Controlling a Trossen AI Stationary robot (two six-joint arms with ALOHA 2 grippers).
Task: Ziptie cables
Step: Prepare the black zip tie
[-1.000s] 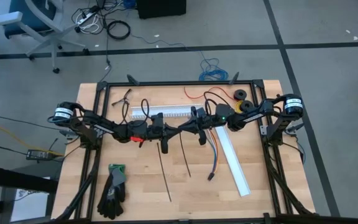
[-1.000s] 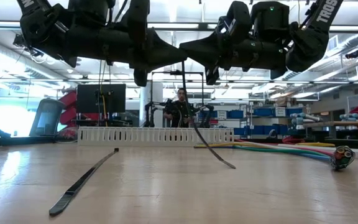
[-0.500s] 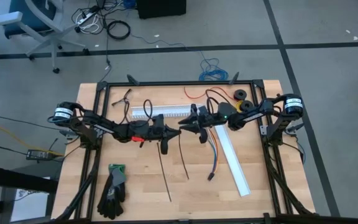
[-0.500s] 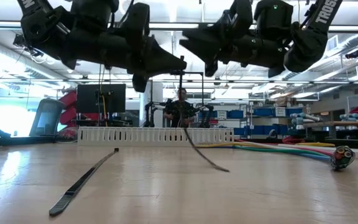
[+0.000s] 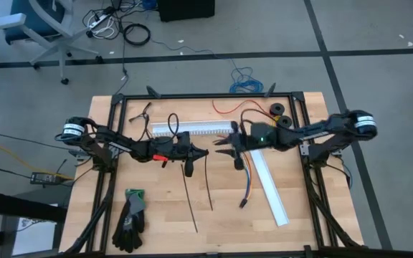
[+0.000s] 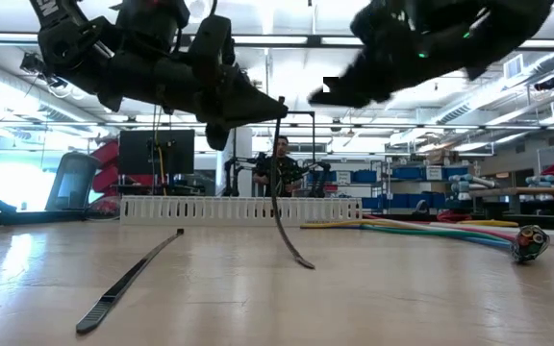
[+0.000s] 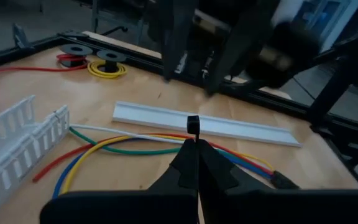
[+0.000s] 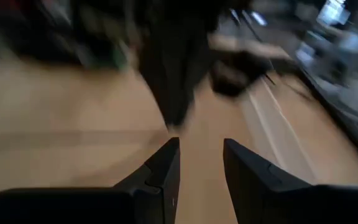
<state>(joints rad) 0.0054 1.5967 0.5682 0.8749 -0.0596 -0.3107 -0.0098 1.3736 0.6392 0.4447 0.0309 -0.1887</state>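
The left end effector [image 5: 205, 153] hangs above the middle of the counter [image 5: 163, 215], clenched on the head of a black zip tie [image 5: 208, 183] whose tail droops to the wood. The right end effector [image 5: 219, 145] hovers just beside it with its fingers [image 8: 160, 171] parted and nothing between them. The cables [image 5: 245, 175] lie flat right of centre, running from near the white slotted channel [image 5: 192, 127] at the far edge toward the near edge, beside a white strip [image 5: 269, 185].
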